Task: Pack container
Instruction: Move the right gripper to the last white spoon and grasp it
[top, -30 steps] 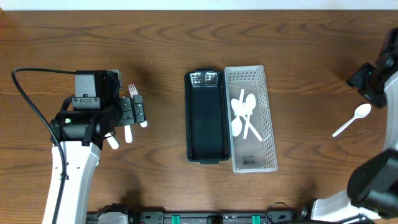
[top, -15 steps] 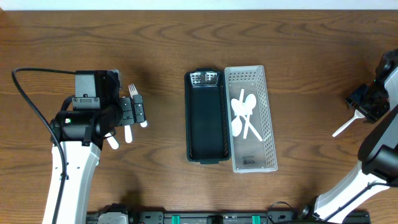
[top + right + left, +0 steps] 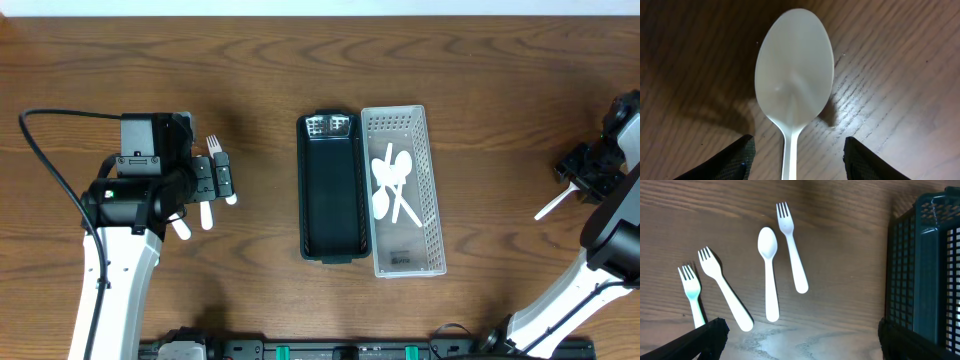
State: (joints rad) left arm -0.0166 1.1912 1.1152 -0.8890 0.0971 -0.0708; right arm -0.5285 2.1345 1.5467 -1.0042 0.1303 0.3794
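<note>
A black container (image 3: 331, 188) stands mid-table, with a white perforated basket (image 3: 403, 190) against its right side holding white spoons (image 3: 392, 185). My left gripper (image 3: 222, 178) hovers open over loose white cutlery at the left. The left wrist view shows a spoon (image 3: 769, 270) and forks (image 3: 792, 247), (image 3: 722, 287), (image 3: 691, 292) lying beyond my wide-spread left gripper (image 3: 800, 345). At the far right my right gripper (image 3: 583, 172) is low over a lone white spoon (image 3: 794, 70). Its fingers (image 3: 725, 160) straddle the handle, open, with a gap on each side.
The black container's mesh wall (image 3: 920, 265) rises just right of the left gripper. The lone spoon's handle (image 3: 551, 207) points toward the front left. Bare wooden tabletop (image 3: 500, 90) lies between the basket and the right arm.
My right arm has come forward and down over the lone spoon, now covering its bowl from above. Its jaws have narrowed slightly. The left arm has not moved.
</note>
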